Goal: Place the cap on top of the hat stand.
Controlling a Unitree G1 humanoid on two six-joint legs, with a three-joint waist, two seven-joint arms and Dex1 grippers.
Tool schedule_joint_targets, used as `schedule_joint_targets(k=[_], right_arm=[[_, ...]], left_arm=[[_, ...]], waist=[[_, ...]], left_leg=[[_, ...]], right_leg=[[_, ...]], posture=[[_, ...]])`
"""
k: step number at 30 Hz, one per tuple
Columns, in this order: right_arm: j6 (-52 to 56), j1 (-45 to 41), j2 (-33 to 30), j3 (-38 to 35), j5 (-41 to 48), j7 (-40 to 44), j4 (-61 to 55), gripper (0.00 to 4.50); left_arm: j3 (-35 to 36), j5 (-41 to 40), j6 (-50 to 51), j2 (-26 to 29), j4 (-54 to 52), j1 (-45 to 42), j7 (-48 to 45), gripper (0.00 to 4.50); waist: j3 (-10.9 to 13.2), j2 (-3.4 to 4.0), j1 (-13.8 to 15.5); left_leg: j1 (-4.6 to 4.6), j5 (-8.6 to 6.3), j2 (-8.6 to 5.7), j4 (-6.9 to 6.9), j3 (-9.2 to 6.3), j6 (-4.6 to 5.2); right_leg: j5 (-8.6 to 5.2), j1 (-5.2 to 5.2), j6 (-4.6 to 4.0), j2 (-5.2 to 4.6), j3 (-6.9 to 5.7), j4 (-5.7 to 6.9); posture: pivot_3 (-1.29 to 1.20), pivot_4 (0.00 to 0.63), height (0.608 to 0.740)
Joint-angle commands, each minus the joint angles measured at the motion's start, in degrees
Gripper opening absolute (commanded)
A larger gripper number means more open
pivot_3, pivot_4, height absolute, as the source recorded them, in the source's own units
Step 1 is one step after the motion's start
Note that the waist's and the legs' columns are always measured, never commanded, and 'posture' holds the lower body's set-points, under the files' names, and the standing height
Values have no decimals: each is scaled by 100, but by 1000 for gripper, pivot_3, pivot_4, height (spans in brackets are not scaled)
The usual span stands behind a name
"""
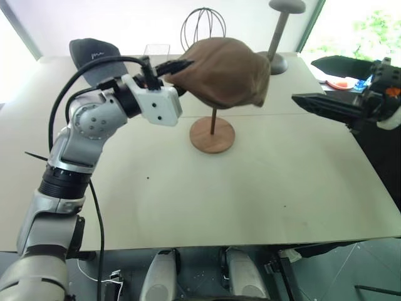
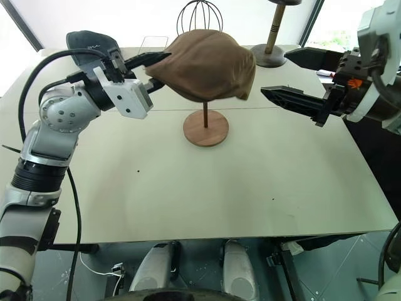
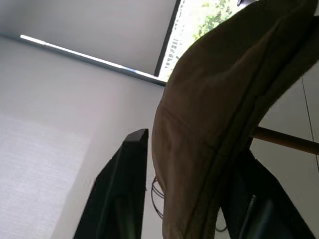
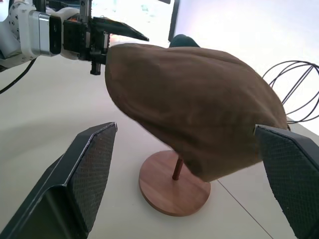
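Your left gripper (image 2: 160, 61) has its fingers parted on either side of the cap's (image 2: 207, 64) edge; whether they pinch it, you cannot tell. Your right gripper (image 2: 276, 94) stands wide open, empty, just right of the cap. The cap sits draped over the hat stand (image 2: 205, 128), hiding its top. Behind the stand lies a dark grey baseball cap (image 1: 94, 53) with white script, unreadable.
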Motion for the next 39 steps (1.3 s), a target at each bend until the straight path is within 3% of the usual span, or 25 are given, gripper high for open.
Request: schedule_joint_targets(k=[1, 2, 8, 12, 16, 20, 24, 27, 30, 39], right_arm=[[-133, -84, -18, -82, 34, 31, -122, 4500], [-138, -91, -21, -71, 27, 39, -112, 4500], [-228, -79, -66, 102, -106, 211, -90, 4500], [-269, -114, -85, 217, -148, 325, -57, 4500], [-416, -140, -173, 388, -363, 537, -56, 4500], [-629, -242, -346, 776, -765, 723, -215, 4500], [-1152, -325, 4, 1693, -1738, 206, -923, 4500], [-1356, -250, 498, 2073, -2227, -317, -1241, 4500], [-1794, -133, 876, 2466, -3053, -746, -1357, 4500], [-5591, 390, 1914, 3541, -6382, -1999, -389, 4500]], left_arm=[[205, -225, 14, 147, -76, -6, -160, 3736], [240, -293, 51, 173, -45, -21, -220, 4231], [393, -1302, 163, 461, 113, -51, -1134, 4231], [582, -1893, 841, 711, 425, -157, -1698, 4231], [870, -2435, 2080, 890, 1045, -533, -2109, 4231], [1098, -3383, 4198, 1229, 1400, -1083, -3025, 4231], [937, -4318, 6150, 2246, 1386, -1407, -4960, 4231], [790, -4583, 6702, 2651, 1349, -1443, -5613, 4231], [591, -5081, 7059, 3022, 1128, -1417, -5767, 4231], [204, -5212, 7150, 3124, 1085, -1779, -5767, 4231]], waist=[[0, 0, 0], [0, 0, 0], [0, 0, -4], [0, 2, -19], [1, 1, -22], [1, 0, -31], [2, -1, -172], [4, 5, -197], [6, 2, -170], [4, -4, -163]], left_leg=[[0, 0, 0, 0, 0, 0], [0, 0, 0, 0, 0, 0], [1, 0, 0, 0, 0, 0], [2, 0, 0, -1, 0, 0], [2, 0, 1, 0, 0, 0], [0, 0, 0, 1, -1, 0], [-9, 0, 1, -9, -2, 0], [-7, -2, 3, -15, -2, 2], [-12, -2, 2, -5, -4, 2], [-20, -1, -1, 3, -3, 2]], right_leg=[[0, 0, 0, 0, 0, 0], [0, 0, -1, 0, 0, 0], [-3, 0, -5, 0, 0, 0], [-4, 0, -6, 0, 0, 1], [-4, 0, -6, 1, 0, 2], [-4, 0, -5, 1, -1, 2], [-8, -16, -5, 3, -1, 3], [-12, -21, 0, 6, -1, 10], [-21, -37, 3, 5, 2, 40], [-33, -49, 0, 4, 6, 56]], posture=[[0, 150, 740], [0, 150, 740], [0, 150, 740], [0, 150, 740], [0, 150, 740], [0, 150, 740], [0, 150, 740], [0, 150, 740], [0, 150, 740], [0, 150, 740]])
